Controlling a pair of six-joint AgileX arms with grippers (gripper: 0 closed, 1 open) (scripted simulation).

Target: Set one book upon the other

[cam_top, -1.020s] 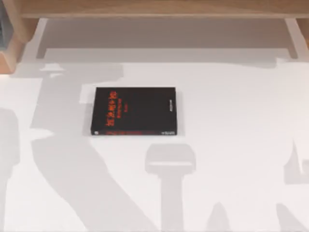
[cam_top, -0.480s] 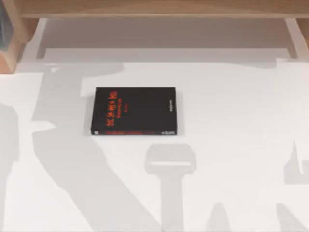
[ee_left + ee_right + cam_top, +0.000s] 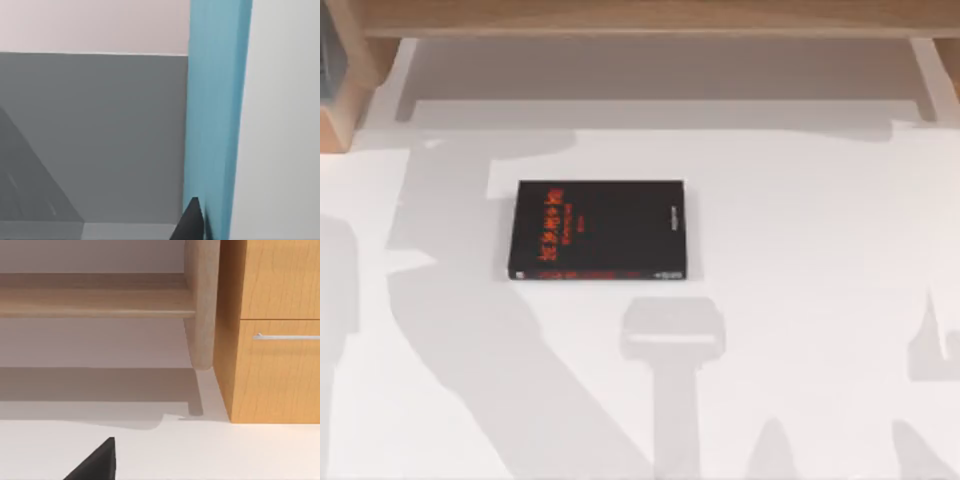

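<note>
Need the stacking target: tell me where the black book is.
In the top view, the black book lies flat on the white table, left of centre, its red-strip spine toward the near edge.

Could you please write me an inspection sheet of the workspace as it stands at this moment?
Surface: white table, crossed by grey shadows.
Job's things: black book lies flat, left of the table's middle, red lettering up. Light blue book stands as a tall strip close to the left wrist camera, not yet on the black book.
Clutter: nothing seen.
Grippers: one dark fingertip of the left gripper sits against the light blue book; one dark fingertip of the right gripper hangs over bare table.
Cables: nothing seen.
Surroundings: wooden shelf along the far edge; wooden cabinet with a metal handle.
</note>
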